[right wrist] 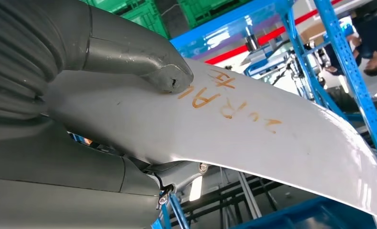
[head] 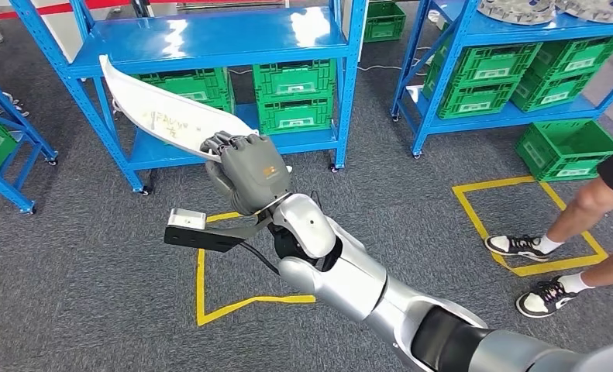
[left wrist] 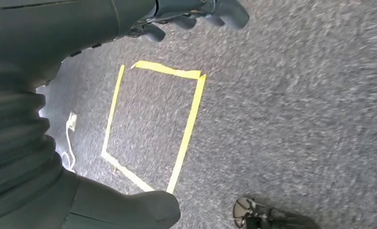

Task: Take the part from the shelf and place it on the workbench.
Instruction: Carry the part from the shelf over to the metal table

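Clearly the blue shelf is the biggest thing ahead, standing on the far side of the grey floor with green crates stacked on its lower level; a second blue shelf stands far right with more crates and a loose one on the floor beside it. These racks are the store the part comes from, so the robot faces them at close range.

Next, the right arm reaches forward from the near right, stretched out so the load sits off the rack and over open floor. A yellow tape square lies on the floor under the arm, and another lies to the right, where a person's legs and shoes stand.

The part is a long, curved white panel with orange writing. It is out of the shelf, held in the air in front of the lower level and slanting up toward the far left. The right hand grips it by its near end, thumb pressed on the broad face and the other fingers wrapped below, probably so the thin panel cannot twist.

The left hand hangs over the floor, fingers open and holding nothing.

I judge that carrying it to the table remains.
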Robot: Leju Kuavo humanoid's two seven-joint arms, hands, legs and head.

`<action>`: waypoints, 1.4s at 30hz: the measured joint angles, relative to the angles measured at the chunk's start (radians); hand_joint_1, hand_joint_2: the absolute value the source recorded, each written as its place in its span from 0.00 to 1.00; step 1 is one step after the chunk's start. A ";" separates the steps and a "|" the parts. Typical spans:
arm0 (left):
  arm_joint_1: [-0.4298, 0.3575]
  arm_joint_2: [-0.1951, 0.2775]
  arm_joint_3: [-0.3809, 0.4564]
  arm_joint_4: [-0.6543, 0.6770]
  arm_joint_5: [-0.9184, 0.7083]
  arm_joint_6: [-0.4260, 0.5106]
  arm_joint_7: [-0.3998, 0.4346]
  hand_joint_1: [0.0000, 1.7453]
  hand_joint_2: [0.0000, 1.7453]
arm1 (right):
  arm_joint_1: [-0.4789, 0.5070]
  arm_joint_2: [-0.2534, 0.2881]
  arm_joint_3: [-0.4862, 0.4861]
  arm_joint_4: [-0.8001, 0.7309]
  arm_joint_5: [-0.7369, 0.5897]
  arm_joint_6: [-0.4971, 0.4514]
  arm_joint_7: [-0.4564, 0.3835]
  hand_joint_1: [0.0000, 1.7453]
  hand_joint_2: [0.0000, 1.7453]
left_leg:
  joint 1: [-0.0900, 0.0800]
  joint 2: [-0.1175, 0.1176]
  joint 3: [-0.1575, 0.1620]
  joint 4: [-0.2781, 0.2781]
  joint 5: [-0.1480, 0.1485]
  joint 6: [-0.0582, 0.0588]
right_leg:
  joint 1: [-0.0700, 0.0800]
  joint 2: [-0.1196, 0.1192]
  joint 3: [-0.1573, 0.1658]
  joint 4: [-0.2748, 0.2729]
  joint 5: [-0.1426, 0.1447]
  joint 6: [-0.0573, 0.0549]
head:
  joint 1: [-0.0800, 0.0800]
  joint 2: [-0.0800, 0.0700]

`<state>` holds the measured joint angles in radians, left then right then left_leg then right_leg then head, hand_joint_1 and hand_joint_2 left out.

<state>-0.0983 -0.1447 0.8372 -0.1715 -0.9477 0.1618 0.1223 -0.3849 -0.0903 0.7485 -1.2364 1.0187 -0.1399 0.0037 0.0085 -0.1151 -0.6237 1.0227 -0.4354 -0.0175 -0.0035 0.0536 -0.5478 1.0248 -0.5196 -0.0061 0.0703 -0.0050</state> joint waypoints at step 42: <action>0.026 0.059 0.057 -0.004 0.021 0.006 -0.040 0.00 1.00 | 0.073 0.030 -0.023 -0.073 0.012 -0.082 -0.049 1.00 1.00 | -0.002 0.146 -0.029 0.122 -0.066 -0.033 | -0.002 -0.144 -0.006 -0.004 0.011 -0.029 | -0.012 0.000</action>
<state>-0.0726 -0.0854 0.8942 -0.1757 -0.9268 0.1675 0.0825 -0.3114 -0.0608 0.7254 -1.3093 1.0312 -0.2215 -0.0452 0.0065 0.0310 -0.6523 1.1449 -0.5017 -0.0501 -0.0058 -0.0905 -0.5538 1.0203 -0.5084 -0.0350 0.0585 -0.0050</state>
